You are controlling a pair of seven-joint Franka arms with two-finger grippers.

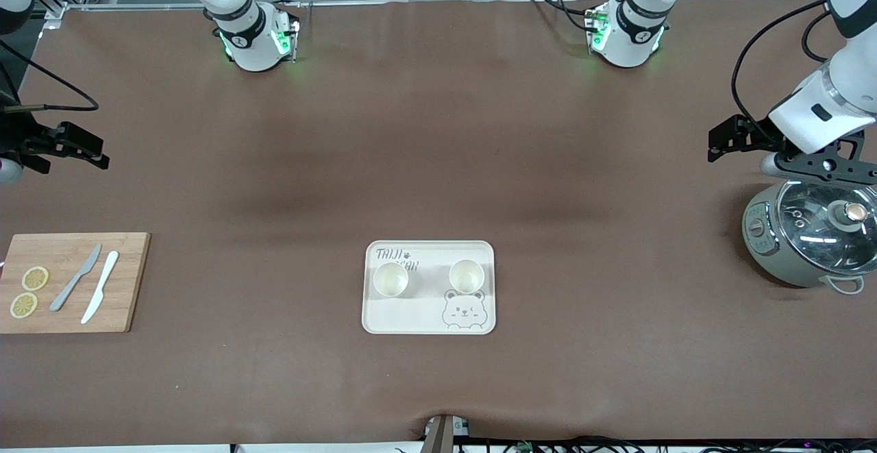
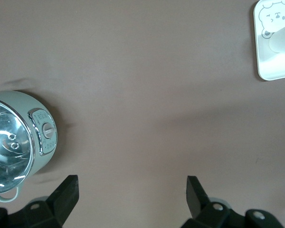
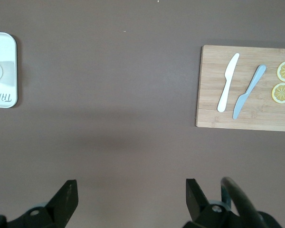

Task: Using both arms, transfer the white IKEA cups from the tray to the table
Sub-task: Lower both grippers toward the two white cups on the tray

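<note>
Waiting at the two short edges of the table, both arms are holding their grippers up with fingers spread wide and nothing in them. The left gripper (image 1: 716,146) is hanging over the table just above the grey cooker (image 1: 808,240). The right gripper (image 1: 92,155) is hanging over the table beside the wooden board (image 1: 127,282) with two knives (image 1: 89,282) and lemon slices (image 1: 29,292). The tray (image 1: 428,326) is sitting near the middle of the front edge, showing a bear and the word "TAIJI". Both white cups (image 1: 390,279) (image 1: 466,275) are standing upright on it, side by side, well apart from either gripper's fingers.
</note>
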